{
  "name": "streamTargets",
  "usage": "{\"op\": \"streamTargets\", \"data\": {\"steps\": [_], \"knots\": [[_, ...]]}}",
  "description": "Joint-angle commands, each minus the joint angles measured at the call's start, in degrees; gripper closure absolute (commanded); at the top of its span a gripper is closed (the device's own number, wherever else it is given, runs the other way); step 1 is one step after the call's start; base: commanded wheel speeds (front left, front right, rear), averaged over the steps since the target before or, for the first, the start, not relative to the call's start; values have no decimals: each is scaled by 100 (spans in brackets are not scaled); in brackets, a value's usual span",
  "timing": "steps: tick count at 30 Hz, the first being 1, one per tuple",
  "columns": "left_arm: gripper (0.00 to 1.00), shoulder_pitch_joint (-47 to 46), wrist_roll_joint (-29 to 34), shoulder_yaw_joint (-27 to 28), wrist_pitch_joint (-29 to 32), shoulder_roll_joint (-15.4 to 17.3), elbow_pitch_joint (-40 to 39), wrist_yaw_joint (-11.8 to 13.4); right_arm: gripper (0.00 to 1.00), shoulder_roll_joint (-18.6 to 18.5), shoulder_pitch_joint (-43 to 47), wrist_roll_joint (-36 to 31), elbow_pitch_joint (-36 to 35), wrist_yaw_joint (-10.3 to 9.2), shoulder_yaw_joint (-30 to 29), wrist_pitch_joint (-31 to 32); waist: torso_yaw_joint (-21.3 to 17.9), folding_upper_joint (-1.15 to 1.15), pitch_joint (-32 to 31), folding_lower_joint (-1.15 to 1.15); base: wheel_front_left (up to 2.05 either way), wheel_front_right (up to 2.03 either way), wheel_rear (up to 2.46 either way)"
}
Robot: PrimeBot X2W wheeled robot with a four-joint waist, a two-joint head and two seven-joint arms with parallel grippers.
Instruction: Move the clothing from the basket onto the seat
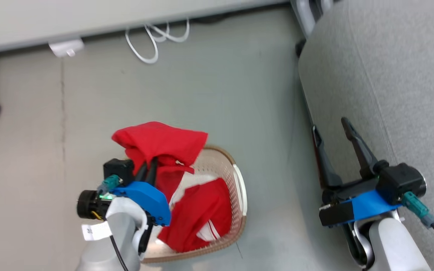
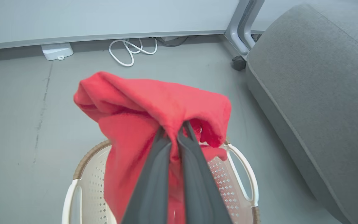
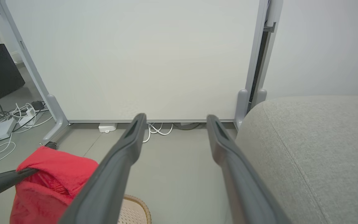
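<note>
Our left hand (image 1: 148,165) grips only a fold of the red garment (image 1: 160,139), which may slip short of the seat (image 1: 390,75); our right hand (image 1: 330,126) gapes empty.

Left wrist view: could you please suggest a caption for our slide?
Left gripper shut on a red garment held over the basket, grey seat alongside.

No text could be read with any certainty. A white tag (image 1: 95,231) fixed to the pale left forearm (image 1: 106,250) carried a few dark printed characters in the head view, but they were too small and blurred to make out.
</note>
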Motion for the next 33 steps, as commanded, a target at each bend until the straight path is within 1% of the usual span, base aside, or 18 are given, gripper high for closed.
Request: {"op": "streamTargets", "data": {"steps": [1, 6, 15, 26, 33], "knots": [[100, 58, -48, -68, -28, -11, -80, -18, 0, -18, 101, -26, 31, 1, -12, -18, 234, -1, -491, 2, 0, 0, 0], [100, 187, -461, -696, -28, -8, -554, -15, 0, -17, 320, 36, 144, 1, 29, -18, 377, -1, -980, 2, 0, 0, 0], [100, -47, -1029, -1575, -28, -7, -1143, 194, 0, -18, 530, 116, 305, 1, 191, -18, 399, -1, -1577, 2, 0, 0, 0], [100, -671, -1761, -2503, 17, -7, -1468, 423, 0, -17, 724, 80, 427, 1, 216, -8, 430, -1, -1869, 2, 0, 0, 0], [100, -1041, -2201, -2935, 108, -7, -1572, 557, 0, -18, 752, 181, 427, 1, 269, 37, 389, -1, -1921, 2, 0, 0, 0]]}}
